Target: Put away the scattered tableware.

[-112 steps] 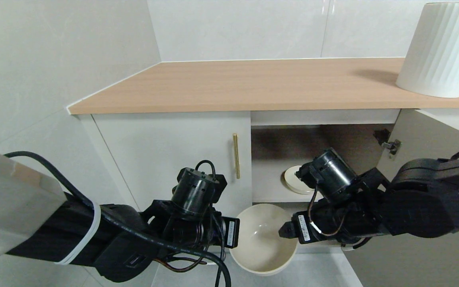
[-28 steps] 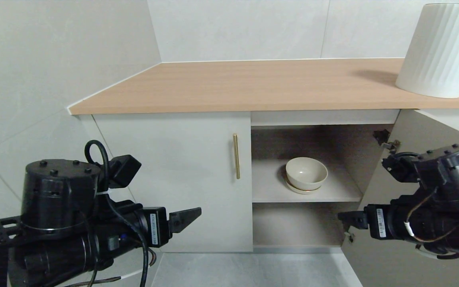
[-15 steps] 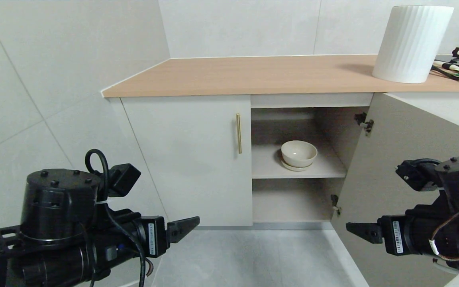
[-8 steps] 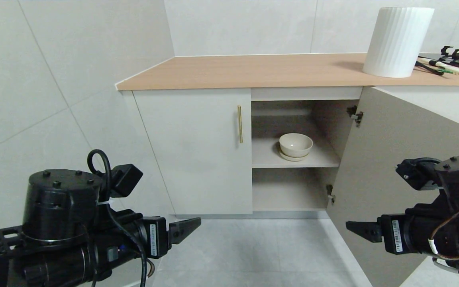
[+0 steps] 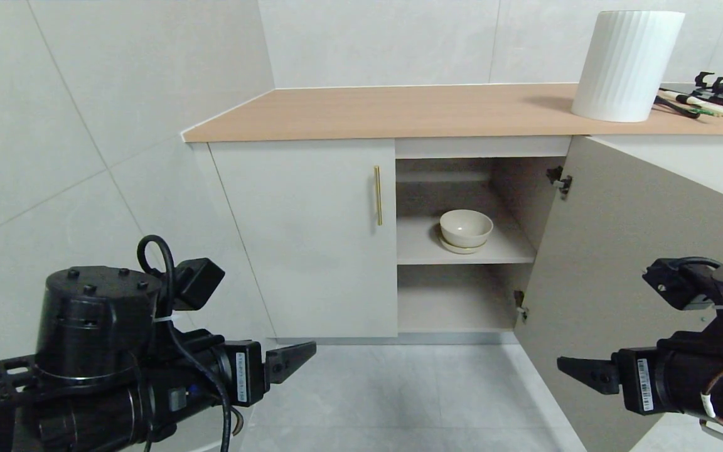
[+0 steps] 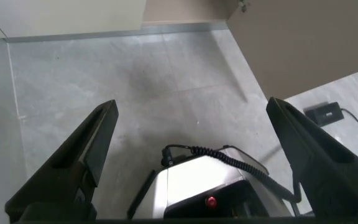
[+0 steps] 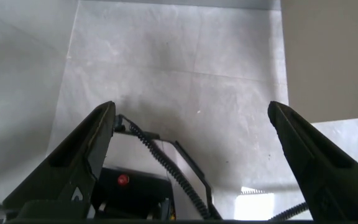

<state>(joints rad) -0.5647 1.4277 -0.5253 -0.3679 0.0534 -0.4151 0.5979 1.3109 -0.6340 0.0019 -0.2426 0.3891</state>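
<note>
- Beige bowl (image 5: 465, 226) on plate (image 5: 460, 249), upper cabinet shelf (image 5: 421, 248), 12 o'clock
- Left gripper (image 5: 291, 359), 7 o'clock, jaws spread, empty
- Right gripper (image 5: 578, 371), 5 o'clock, likewise; barcode labels unreadable

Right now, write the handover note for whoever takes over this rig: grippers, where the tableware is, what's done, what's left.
Left gripper: open, empty, held low in front of the closed left door.
Right gripper: open, empty, held low beside the open right door.
Tableware: the bowl sits on the plate on the upper shelf of the open cabinet.
Done: bowl and plate are put away.
Left: the right door is probably next to close. Some utensils lie at the counter's far right, past the white ribbed container; I cannot tell whether they are part of the job.
</note>
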